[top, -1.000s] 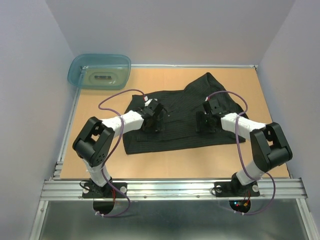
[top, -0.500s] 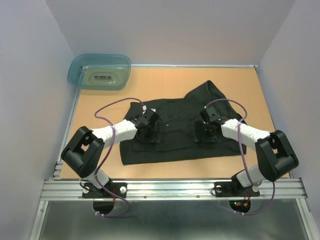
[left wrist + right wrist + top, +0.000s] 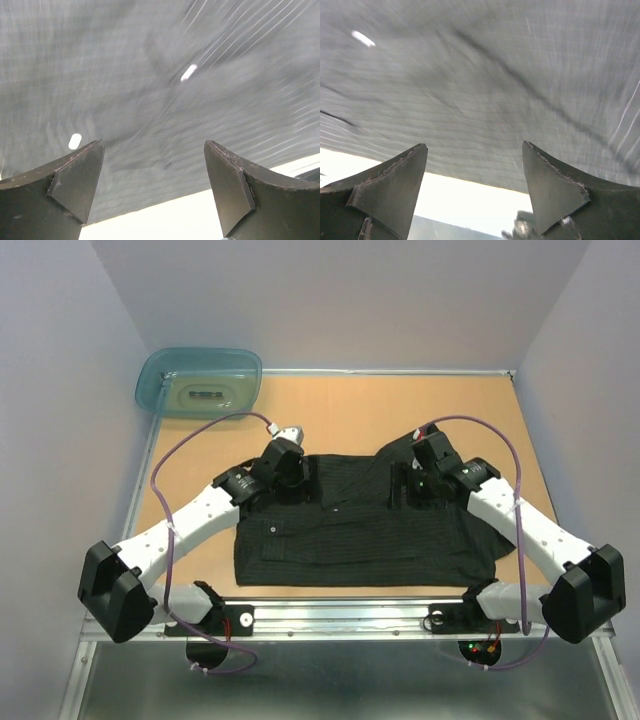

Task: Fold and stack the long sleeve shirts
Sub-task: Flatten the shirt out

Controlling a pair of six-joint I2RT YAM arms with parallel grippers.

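We see the black pinstriped shirt (image 3: 360, 535) spread flat on the tabletop (image 3: 340, 405), its near hem just beside the near edge. Bare board runs beyond it to the far edge, where the teal tub (image 3: 200, 382) sits in the left corner, well apart. Our left fingers (image 3: 70, 185) and right fingers (image 3: 550, 185) stand spread apart over the cloth's far part, holding nothing. Small pale buttons (image 3: 189, 72) show.
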